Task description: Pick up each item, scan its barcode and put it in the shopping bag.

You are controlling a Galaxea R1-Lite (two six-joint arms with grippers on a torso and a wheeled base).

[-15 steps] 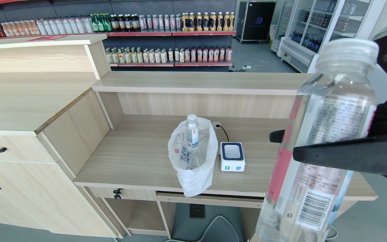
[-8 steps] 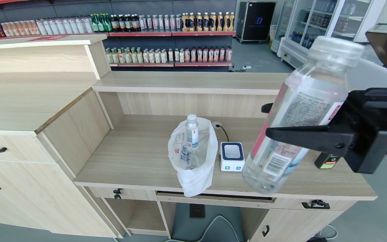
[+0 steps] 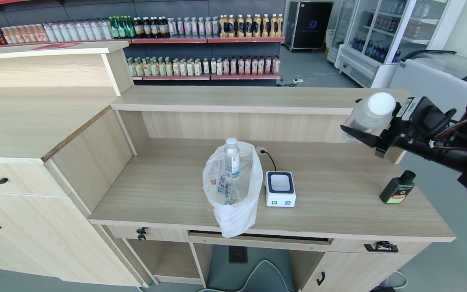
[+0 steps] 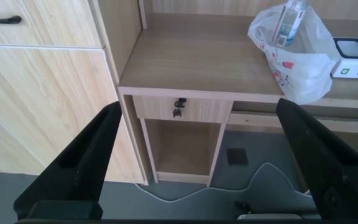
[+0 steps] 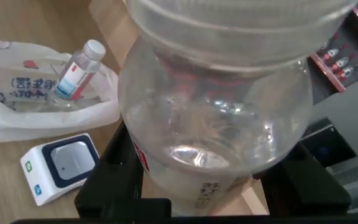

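Note:
My right gripper [image 3: 362,129] is shut on a clear water bottle [image 3: 369,115], held tilted above the counter's right end with its white cap toward the head camera. In the right wrist view the water bottle [image 5: 216,124] sits between the black fingers [image 5: 114,180]. The white shopping bag [image 3: 231,194] stands at the counter's middle with another clear bottle [image 3: 232,159] upright inside. The white scanner [image 3: 280,188] lies just right of the bag. My left gripper [image 4: 199,107] hangs open above counter height, in front of the drawer, holding nothing.
A small dark bottle [image 3: 397,188] stands on the counter [image 3: 339,202] at the right, below my right arm. A raised ledge [image 3: 237,99] runs along the counter's back, and a tall cabinet [image 3: 22,121] walls the left side. A cable [image 3: 269,159] leads from the scanner.
My right gripper has carried the water bottle away from the head camera and slightly down, over the counter end, turning its cap toward the camera. The dark bottle is now uncovered.

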